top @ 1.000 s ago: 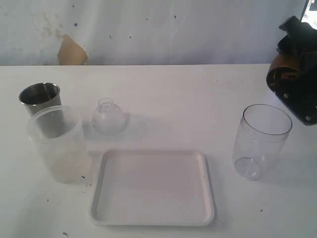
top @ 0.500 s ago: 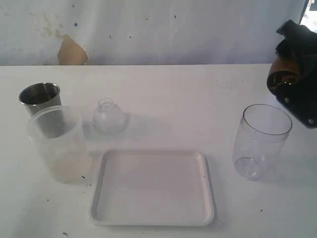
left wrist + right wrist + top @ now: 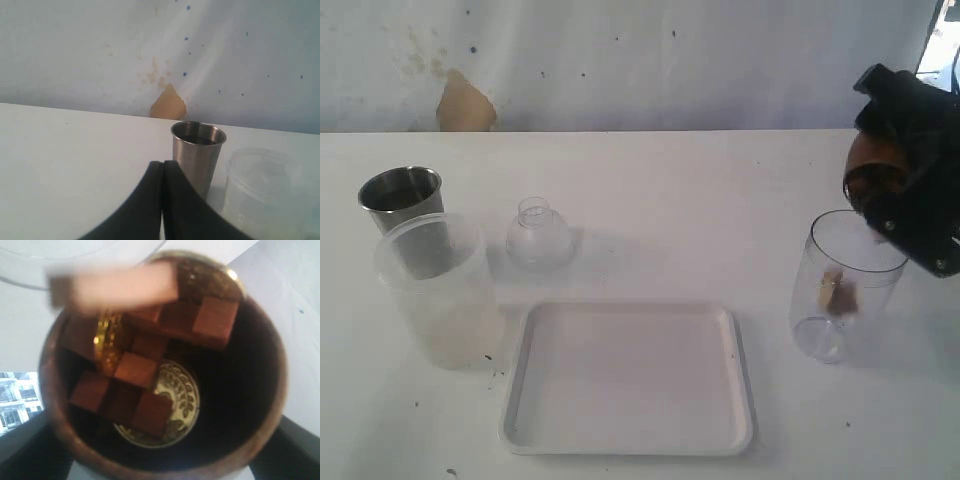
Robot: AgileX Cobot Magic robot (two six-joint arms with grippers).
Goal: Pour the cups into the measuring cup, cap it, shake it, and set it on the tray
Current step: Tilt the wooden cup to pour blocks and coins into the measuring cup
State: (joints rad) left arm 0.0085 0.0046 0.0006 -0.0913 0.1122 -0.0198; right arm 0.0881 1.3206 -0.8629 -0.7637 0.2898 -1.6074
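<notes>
- Wooden cup has tipped further over the measuring cup; a pale piece now falls inside it.
- Right gripper holds the wooden cup just above the measuring cup's rim, jaws spread wide around it.
- Risk: brown blocks could jam or spill past the measuring cup's rim, since the pour is off-centre.
- Left gripper has its jaws pressed together, far from the measuring cup, by the steel tumbler.

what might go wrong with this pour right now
1. The wooden cup is tipped just above the rim of the measuring cup. The blocks are crowding out together, so some might strike the rim and land on the table.
2. Nothing steadies the measuring cup, and the wooden cup hangs close to its rim. A nudge could tip it over.
</notes>
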